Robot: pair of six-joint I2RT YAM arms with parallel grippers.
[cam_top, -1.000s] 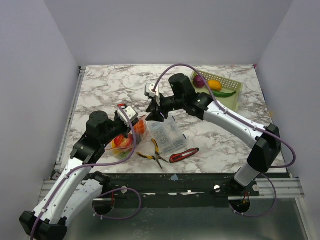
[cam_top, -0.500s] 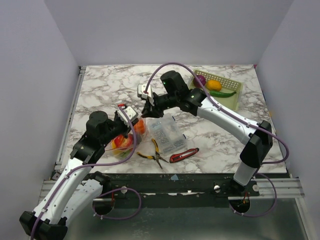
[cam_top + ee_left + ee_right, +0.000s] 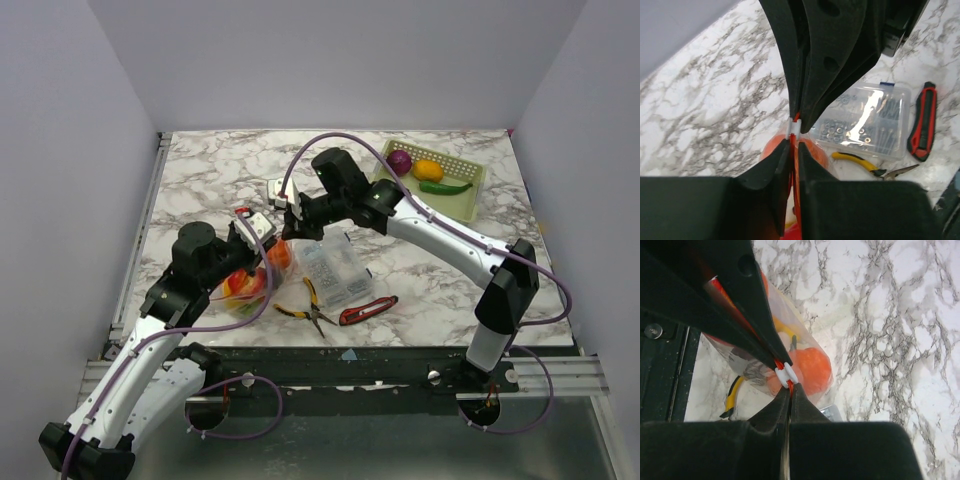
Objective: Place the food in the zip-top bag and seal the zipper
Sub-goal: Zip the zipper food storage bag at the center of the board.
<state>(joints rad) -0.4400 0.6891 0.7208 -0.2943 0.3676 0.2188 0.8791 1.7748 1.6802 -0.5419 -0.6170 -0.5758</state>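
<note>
Your right gripper [image 3: 789, 388] has swung left across the marble table [image 3: 200, 180] since a second ago, and it now meets the left gripper [image 3: 795, 145] tip to tip above the zip-top bag [image 3: 245, 285]. Its jaws are pressed together on the zipper [image 3: 791, 172], right at the white slider [image 3: 786, 375]. The left gripper is clamped on the same orange-red strip from the other side of the slider, so each wrist view shows you two pairs of black fingers nose to nose.

The bag sits below them at the near left of the table, just beside the compartment box [image 3: 335, 270]. Food is inside it: an orange piece [image 3: 810, 367] lies high against the clear film, with yellow and red pieces [image 3: 245, 287] lower down. You cannot tell whether the mouth is sealed along its length.

On the green tray [image 3: 470, 175] at the far right, well apart from the bag, lie a purple piece [image 3: 399, 161], a yellow-orange piece [image 3: 429, 170] and a green pepper [image 3: 445, 187]. The pliers [image 3: 305, 305] and the red-handled tool [image 3: 367, 310] lie near the box's near side.
</note>
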